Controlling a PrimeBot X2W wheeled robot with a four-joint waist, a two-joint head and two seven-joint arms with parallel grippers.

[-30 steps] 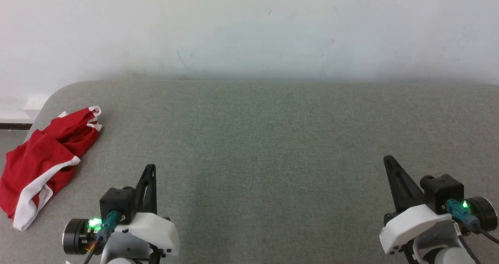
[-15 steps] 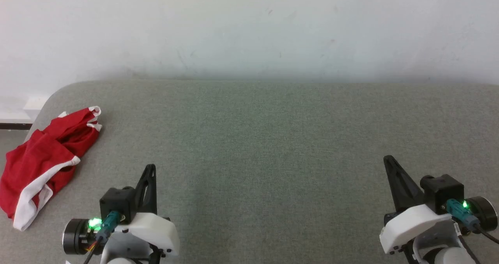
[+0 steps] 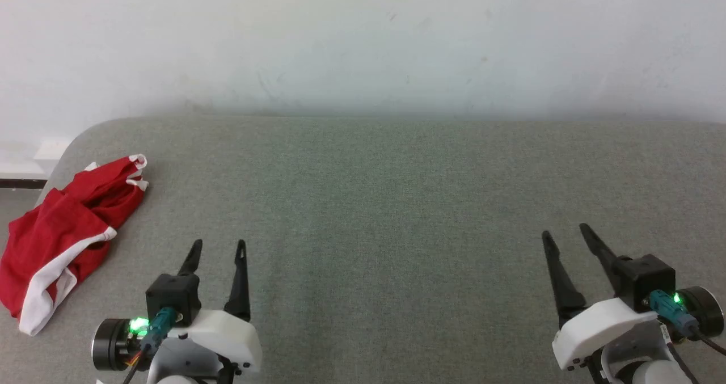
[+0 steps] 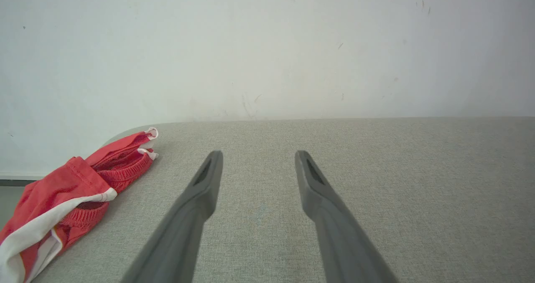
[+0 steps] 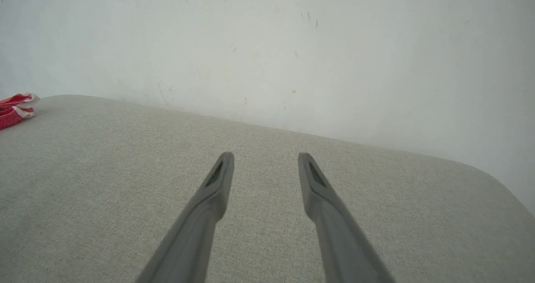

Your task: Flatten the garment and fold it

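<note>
Item 1, left claw [image 3: 219,242]: fingers spread, holding nothing, well above the grey table [image 3: 368,202].

Item 2, right claw [image 3: 564,231]: also spread and empty, well to the right of the left one.

Item 3, red shorts [image 3: 57,231]: a crumpled heap with white trim, to the left of my left claw and apart from it. It lies at the table's rounded corner and seems to hang partly over the edge.

Step in hand, as I judge it: reach left. I would pinch one hem or the waistband, not the bulk, then drag the heap toward the middle, between both claws.

Containers: none to enter.

Beyond the table: pale wall [image 3: 363,43].
</note>
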